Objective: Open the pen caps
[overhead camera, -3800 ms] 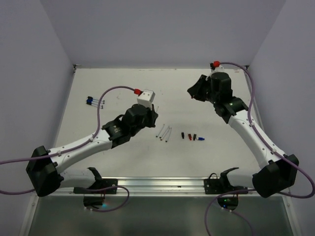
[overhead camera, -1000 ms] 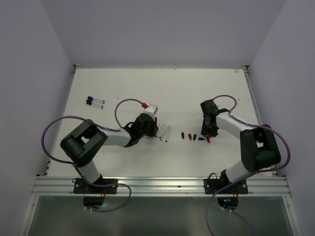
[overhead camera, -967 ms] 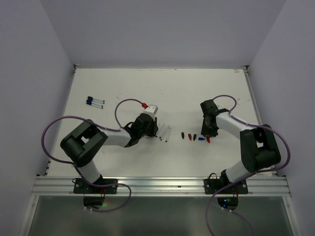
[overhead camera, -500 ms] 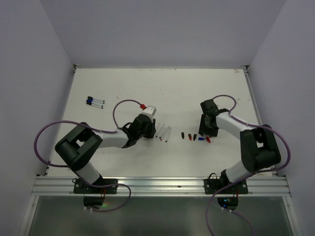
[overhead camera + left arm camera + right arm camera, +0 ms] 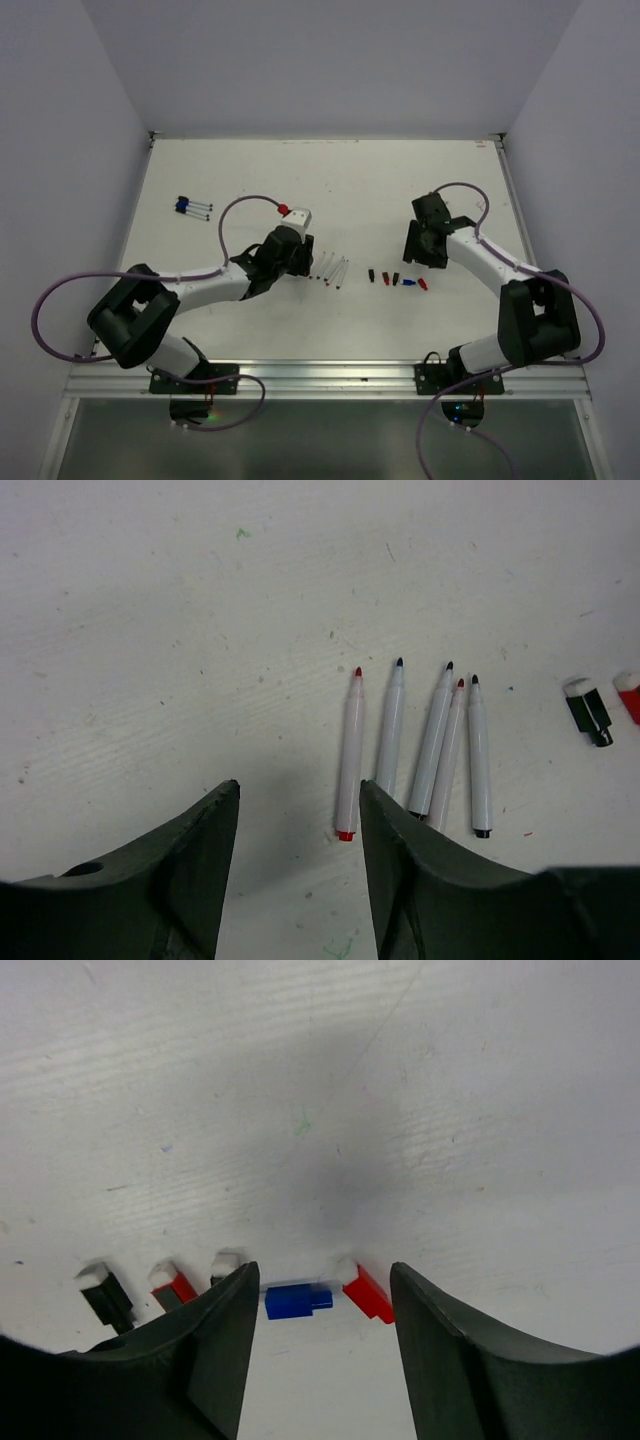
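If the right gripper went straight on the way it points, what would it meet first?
Probably the blue pen cap, lying on the table between the right gripper's open jaws; depth is unclear.

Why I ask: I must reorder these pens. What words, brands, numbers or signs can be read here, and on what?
No text can be read anywhere.
pens: plain white barrels, no print showing.
pen caps: plain black, red and blue, unmarked.
capped pens at far left of the top view: too small to tell.
table: only stray specks and faint marks, no writing.
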Robot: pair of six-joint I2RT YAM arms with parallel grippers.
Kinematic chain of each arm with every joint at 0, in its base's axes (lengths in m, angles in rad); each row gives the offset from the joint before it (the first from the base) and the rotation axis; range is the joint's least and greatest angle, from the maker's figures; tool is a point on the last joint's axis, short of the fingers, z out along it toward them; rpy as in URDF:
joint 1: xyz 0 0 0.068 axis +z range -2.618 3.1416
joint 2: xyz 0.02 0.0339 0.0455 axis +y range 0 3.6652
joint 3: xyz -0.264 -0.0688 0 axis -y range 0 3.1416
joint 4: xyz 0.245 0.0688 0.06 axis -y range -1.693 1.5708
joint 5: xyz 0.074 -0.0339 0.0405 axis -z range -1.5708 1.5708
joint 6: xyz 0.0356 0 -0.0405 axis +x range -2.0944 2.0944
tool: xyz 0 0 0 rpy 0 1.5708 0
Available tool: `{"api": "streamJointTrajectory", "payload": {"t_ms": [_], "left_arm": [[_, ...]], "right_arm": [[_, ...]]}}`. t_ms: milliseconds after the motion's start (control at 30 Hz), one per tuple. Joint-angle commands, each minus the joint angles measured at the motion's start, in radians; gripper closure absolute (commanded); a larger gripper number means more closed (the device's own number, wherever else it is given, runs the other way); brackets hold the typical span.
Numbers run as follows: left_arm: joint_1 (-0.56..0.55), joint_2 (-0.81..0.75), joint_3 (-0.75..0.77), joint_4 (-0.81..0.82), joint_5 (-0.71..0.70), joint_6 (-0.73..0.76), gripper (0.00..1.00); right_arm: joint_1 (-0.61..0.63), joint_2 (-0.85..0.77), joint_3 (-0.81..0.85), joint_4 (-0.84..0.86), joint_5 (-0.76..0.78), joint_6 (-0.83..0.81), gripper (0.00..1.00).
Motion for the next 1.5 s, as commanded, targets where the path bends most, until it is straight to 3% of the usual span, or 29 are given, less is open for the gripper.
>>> {"api": "streamJointTrajectory", "payload": {"t_ms": [0, 167, 200, 267, 367, 600, 767, 900, 1133, 1267, 1467], "left_arm": [[0.016, -0.083, 0.085, -0.085, -0.090, 0.001, 0.44], [0.101, -0.124, 0.191, -0.295, -0.138, -0.072, 0.35], [0.137, -0.126, 0.226, -0.328, -0.158, -0.092, 0.34], [0.188, -0.135, 0.250, -0.421, -0.193, -0.161, 0.29], [0.260, -0.159, 0.257, -0.536, -0.282, -0.290, 0.14], [0.522, -0.141, 0.259, -0.628, -0.200, -0.425, 0.13], [0.702, -0.019, 0.291, -0.626, -0.185, -0.442, 0.15], [0.754, 0.116, 0.343, -0.625, -0.175, -0.464, 0.19], [0.797, 0.209, 0.404, -0.580, -0.187, -0.517, 0.22], [0.800, 0.302, 0.528, -0.642, -0.201, -0.528, 0.23], [0.817, 0.353, 0.598, -0.649, -0.189, -0.536, 0.23]], "right_arm": [[0.001, -0.091, 0.095, -0.029, 0.027, -0.017, 0.40], [0.017, -0.169, 0.121, 0.013, -0.082, -0.024, 0.25], [0.020, -0.174, 0.118, 0.023, -0.099, -0.021, 0.20], [0.020, -0.169, 0.099, 0.063, -0.180, 0.001, 0.01], [0.018, -0.139, 0.109, 0.079, -0.210, 0.023, 0.01], [0.020, -0.100, 0.109, 0.142, -0.260, 0.035, 0.02], [0.035, -0.074, 0.134, 0.142, -0.288, 0.046, 0.03], [0.081, -0.082, 0.118, 0.152, -0.250, 0.031, 0.04], [0.095, -0.109, 0.108, 0.163, -0.254, -0.014, 0.04], [0.095, -0.108, 0.114, 0.157, -0.243, -0.031, 0.04], [0.096, -0.106, 0.089, 0.191, -0.283, -0.023, 0.04]]}}
